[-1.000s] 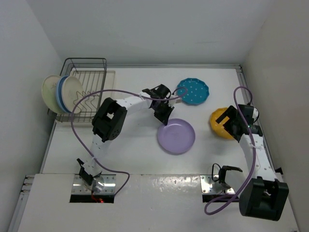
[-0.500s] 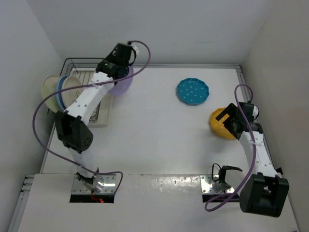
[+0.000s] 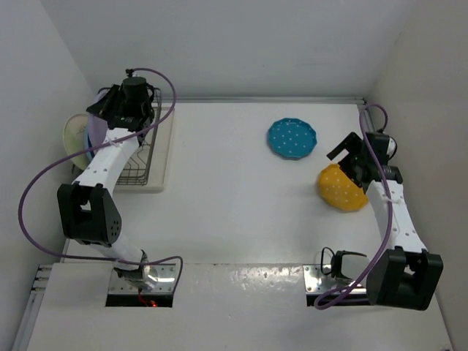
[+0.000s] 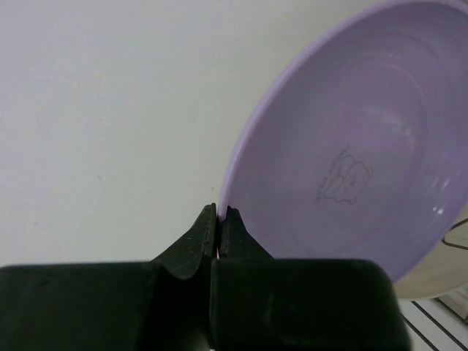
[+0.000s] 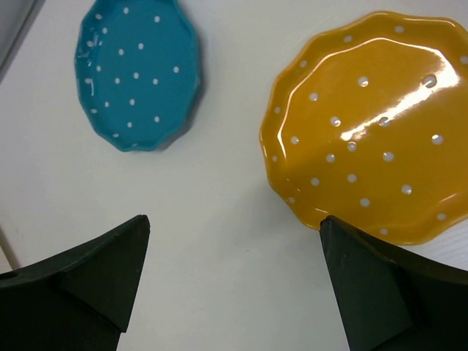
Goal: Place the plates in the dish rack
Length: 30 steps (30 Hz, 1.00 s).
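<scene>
**Lavender plate (image 4: 351,146) gripped at the dish rack (image 3: 139,170)**

We see the left gripper (image 4: 219,219) clenched on its rim, beside a cream plate (image 4: 439,278). The right gripper (image 5: 234,223) hangs spread wide above the orange-yellow plate (image 5: 365,124) and teal plate (image 5: 139,73).

Lab test bay, plain white walls (image 3: 241,44), white table (image 3: 219,212)

i'm seeing a glossy orange-yellow plate (image 5: 369,124); satiny smooth lavender plate (image 4: 351,153); dark wire dish rack (image 3: 139,157); matt white table (image 3: 234,212)
</scene>
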Each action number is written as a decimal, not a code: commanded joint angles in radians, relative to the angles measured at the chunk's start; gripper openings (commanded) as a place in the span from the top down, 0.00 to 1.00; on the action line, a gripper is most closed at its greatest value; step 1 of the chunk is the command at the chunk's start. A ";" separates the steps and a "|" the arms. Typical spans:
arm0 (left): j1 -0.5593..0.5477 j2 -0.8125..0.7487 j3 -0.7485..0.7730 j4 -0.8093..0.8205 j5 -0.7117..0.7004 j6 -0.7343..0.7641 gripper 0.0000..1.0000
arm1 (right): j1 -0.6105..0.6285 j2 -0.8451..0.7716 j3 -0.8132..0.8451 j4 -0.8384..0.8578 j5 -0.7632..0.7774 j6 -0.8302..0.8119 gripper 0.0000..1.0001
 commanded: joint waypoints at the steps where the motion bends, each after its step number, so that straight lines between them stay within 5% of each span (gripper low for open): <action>1: 0.037 -0.055 -0.013 0.218 -0.079 0.089 1.00 | 0.020 0.017 0.072 0.011 -0.004 0.011 0.00; 12: 0.067 -0.075 -0.106 0.034 0.050 -0.149 1.00 | 0.083 0.025 0.162 -0.025 0.059 0.001 0.00; 26: 0.067 -0.054 -0.221 -0.068 0.130 -0.247 1.00 | 0.089 -0.007 0.128 -0.028 0.090 -0.029 0.00; 30: 0.077 -0.044 -0.222 -0.109 0.159 -0.270 0.91 | 0.089 -0.013 0.105 -0.028 0.082 -0.039 0.00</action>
